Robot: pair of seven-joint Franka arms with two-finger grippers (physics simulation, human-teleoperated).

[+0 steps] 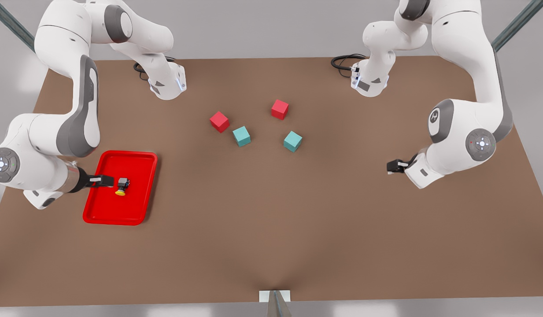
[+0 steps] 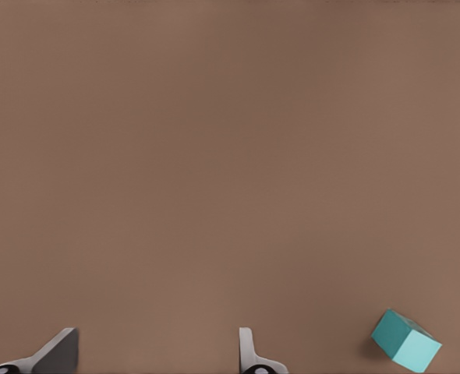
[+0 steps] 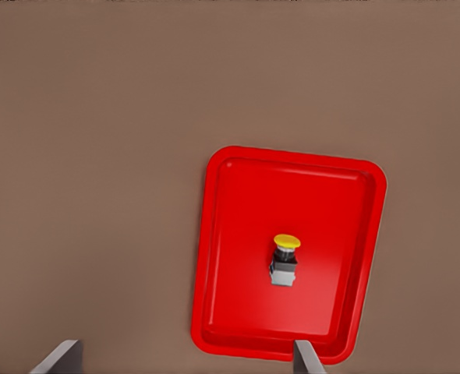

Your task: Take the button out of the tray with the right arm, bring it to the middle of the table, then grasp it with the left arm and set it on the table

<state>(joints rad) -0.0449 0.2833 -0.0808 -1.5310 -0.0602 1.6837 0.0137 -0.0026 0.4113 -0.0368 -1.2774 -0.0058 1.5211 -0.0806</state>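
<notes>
The red tray (image 1: 105,207) lies at the left of the front view on the brown bench (image 1: 271,229), and the button (image 1: 122,186) sits inside it, lying on its side with the yellow cap toward the lower edge of the frame and the dark base above it. In the right wrist view the button (image 3: 284,259) rests near the middle of the tray (image 3: 238,234), untouched.

The right gripper (image 1: 105,181) hangs over the tray in the front view, its dark fingers reaching toward the button. In the right wrist view its fingers (image 3: 58,358) are spread wide and hold nothing.

The left gripper (image 1: 393,166) waits at the right of the front view, above bare bench, well apart from the tray. In the left wrist view its fingers (image 2: 54,354) are parted and empty, with a teal cube (image 2: 405,351) near the lower right corner.

Two red cubes (image 1: 219,121) and two teal cubes (image 1: 241,136) stand on the bench in the upper middle of the front view.
</notes>
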